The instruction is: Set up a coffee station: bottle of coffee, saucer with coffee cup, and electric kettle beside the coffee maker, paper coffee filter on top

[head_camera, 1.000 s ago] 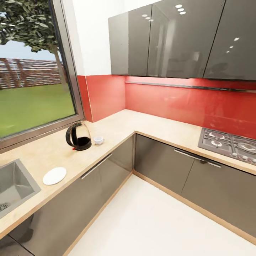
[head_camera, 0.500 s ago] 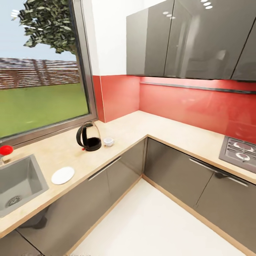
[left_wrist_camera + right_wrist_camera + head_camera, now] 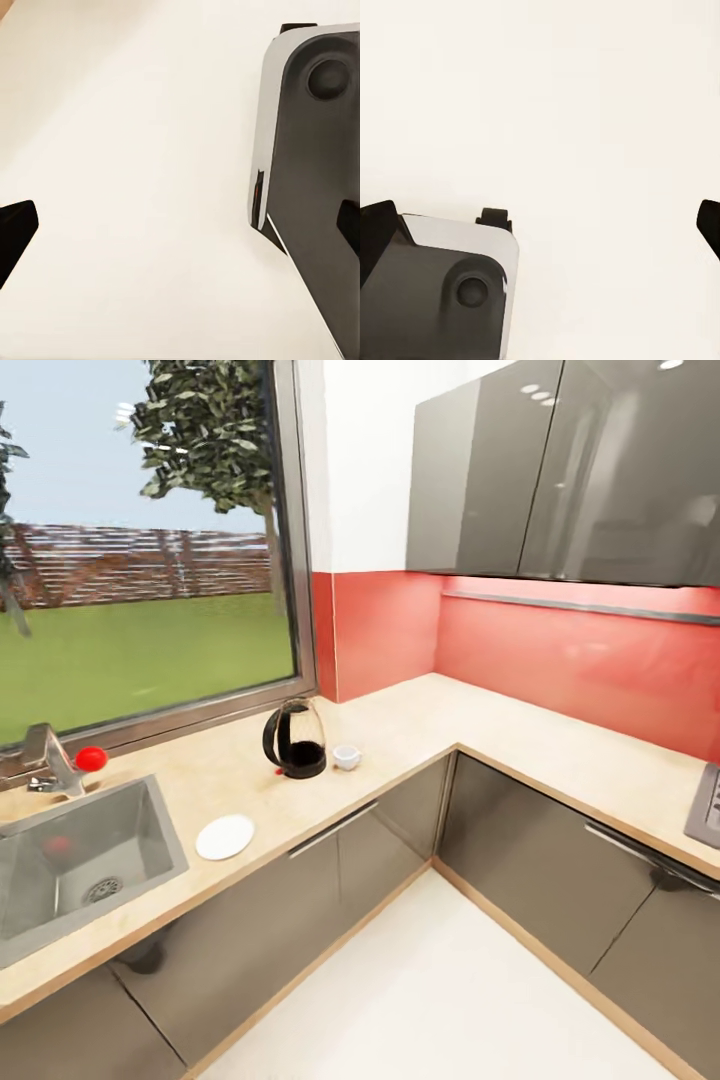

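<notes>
On the countertop point(image 3: 420, 725), which wraps an inner corner below a red backsplash point(image 3: 560, 660), the kettle point(image 3: 296, 738) stands upright towards the back edge, beneath the window point(image 3: 140, 560). The cup point(image 3: 346, 757) sits just beside it on the corner side, apart from it. The saucer point(image 3: 225, 836) lies flat near the front edge, between the kettle and the sink point(image 3: 75, 860), well apart from the cup. A tap point(image 3: 50, 762) with a red knob point(image 3: 91, 758) stands behind the sink. Grey wall cabinets point(image 3: 570, 470) hang over the other run of countertop, whose far end carries the edge of a hob point(image 3: 706, 805).

Each wrist view looks down at pale floor point(image 3: 135, 187) and part of the robot's base point(image 3: 319, 187). The left gripper point(image 3: 180, 225) is spread wide, its dark fingertips point(image 3: 15, 229) at opposite edges of the picture with nothing between them. The right gripper point(image 3: 540, 221) is likewise wide apart and holds nothing.
</notes>
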Tool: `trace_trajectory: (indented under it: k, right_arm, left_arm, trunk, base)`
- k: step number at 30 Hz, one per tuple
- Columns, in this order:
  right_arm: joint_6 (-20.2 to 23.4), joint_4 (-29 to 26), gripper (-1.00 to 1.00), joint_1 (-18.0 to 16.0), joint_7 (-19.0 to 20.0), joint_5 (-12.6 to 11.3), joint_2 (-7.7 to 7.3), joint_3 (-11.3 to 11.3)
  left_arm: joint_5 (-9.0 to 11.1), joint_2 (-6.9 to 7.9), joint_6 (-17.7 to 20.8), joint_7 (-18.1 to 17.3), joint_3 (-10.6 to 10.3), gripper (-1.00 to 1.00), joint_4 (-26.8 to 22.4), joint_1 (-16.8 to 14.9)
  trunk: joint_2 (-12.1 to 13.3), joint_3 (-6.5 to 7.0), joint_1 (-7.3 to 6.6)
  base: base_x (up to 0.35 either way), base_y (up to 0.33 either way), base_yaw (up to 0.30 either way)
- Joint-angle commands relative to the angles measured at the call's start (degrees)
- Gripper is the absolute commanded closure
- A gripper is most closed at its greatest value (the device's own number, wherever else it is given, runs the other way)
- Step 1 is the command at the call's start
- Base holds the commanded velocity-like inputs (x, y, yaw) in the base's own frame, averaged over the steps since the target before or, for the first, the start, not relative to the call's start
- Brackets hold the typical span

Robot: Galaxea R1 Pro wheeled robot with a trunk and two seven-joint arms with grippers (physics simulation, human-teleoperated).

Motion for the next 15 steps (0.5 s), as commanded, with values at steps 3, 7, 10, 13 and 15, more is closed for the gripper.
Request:
trace_trajectory:
  k: [3,7,10,13,15]
  right_arm:
    - [-0.1,0.0,-1.0,0.0,-0.1,0.5,0.02,-0.5]
    - [-0.1,0.0,-1.0,0.0,-0.3,0.5,0.03,-0.5]
    - [-0.1,0.0,-1.0,0.0,-0.4,0.5,0.03,-0.6]
    - [-0.1,0.0,-1.0,0.0,-0.4,0.5,0.03,-0.6]
    - [-0.1,0.0,-1.0,0.0,-0.4,0.5,0.03,-0.6]
  left_arm:
    - [-0.2,0.0,-0.3,0.1,0.4,-1.0,0.2,-0.1]
    - [-0.2,0.0,-0.3,0.1,0.4,-1.0,0.2,-0.1]
    - [-0.2,0.0,-0.3,0.1,0.4,-1.0,0.2,-0.1]
    - [-0.2,0.0,-0.3,0.1,0.4,-1.0,0.2,-0.1]
    - [-0.2,0.0,-0.3,0.1,0.4,-1.0,0.2,-0.1]
  trunk:
    - [-0.1,-0.12,0.03]
    - [-0.1,-0.19,0.03]
    - [-0.1,-0.27,0.03]
    - [-0.1,-0.33,0.03]
    - [-0.1,-0.34,0.03]
  base:
    - [0.0,0.0,0.279]
    - [0.0,0.0,0.279]
    - [0.0,0.0,0.279]
    - [0.0,0.0,0.279]
    - [0.0,0.0,0.279]
